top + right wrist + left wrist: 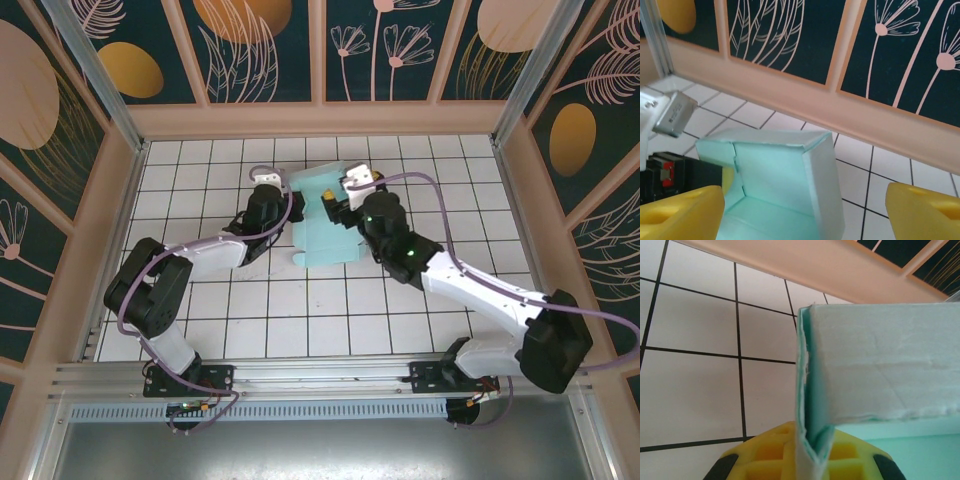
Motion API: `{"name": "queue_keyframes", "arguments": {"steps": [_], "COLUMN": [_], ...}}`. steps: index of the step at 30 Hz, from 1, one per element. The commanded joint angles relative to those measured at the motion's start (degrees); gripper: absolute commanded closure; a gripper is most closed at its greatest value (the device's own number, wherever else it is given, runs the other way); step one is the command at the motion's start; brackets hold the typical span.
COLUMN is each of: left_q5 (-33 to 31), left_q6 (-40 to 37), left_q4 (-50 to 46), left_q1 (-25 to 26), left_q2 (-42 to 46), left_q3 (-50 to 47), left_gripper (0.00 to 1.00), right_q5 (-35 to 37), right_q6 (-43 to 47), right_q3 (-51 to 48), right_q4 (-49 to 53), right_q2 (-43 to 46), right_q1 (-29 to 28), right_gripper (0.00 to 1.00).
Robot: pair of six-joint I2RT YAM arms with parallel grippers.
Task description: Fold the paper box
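Tiled tabletop (pixel 300 320) near its far edge carries the paper box (pixel 322 238), one wall pinched upright by the left tool (pixel 812 460), seemingly steadying it for the wide-open right tool (pixel 805 212).

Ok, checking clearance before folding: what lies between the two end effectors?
The paper box, seen in the top view, lies in the gap between the left end effector and the right end effector.

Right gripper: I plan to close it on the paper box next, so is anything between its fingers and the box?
Nothing visible does. The open right gripper faces the paper box directly, its raised walls between the yellow fingers. The left gripper pinches a side wall, off to the left of that path.
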State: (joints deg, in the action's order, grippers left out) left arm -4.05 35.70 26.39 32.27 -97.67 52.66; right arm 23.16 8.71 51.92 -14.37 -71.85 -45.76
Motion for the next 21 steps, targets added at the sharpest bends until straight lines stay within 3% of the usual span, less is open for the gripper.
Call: {"name": "queue_keyframes", "arguments": {"steps": [1,7,15,21], "left_q5": [-2.5,-3.6,-3.7,-0.3], "left_q6": [-5.6,-15.7,-31.1,-36.3], "left_q4": [-11.4,-29.8,-57.0,-71.2], "left_q1": [0.1,0.2,0.1,0.0], "left_q2": [0.3,-0.2,-6.8,-10.0], "left_q3": [5.5,13.7,24.8,30.4], "left_gripper": [1.0,1.0,1.0,1.0], "right_q5": [-8.2,-14.3,-17.3,-17.7], "right_q6": [-8.7,-16.2,-15.5,-14.7], "right_q3": [-2.3,-4.6,-4.6,-5.8], "right_q4": [-2.4,-0.2,1.5,1.5], "right_q2": [3.4,4.7,1.7,1.0], "right_q1": [4.9,12.4,13.1,13.1], "right_gripper": [0.16,0.17,0.19,0.19]}}
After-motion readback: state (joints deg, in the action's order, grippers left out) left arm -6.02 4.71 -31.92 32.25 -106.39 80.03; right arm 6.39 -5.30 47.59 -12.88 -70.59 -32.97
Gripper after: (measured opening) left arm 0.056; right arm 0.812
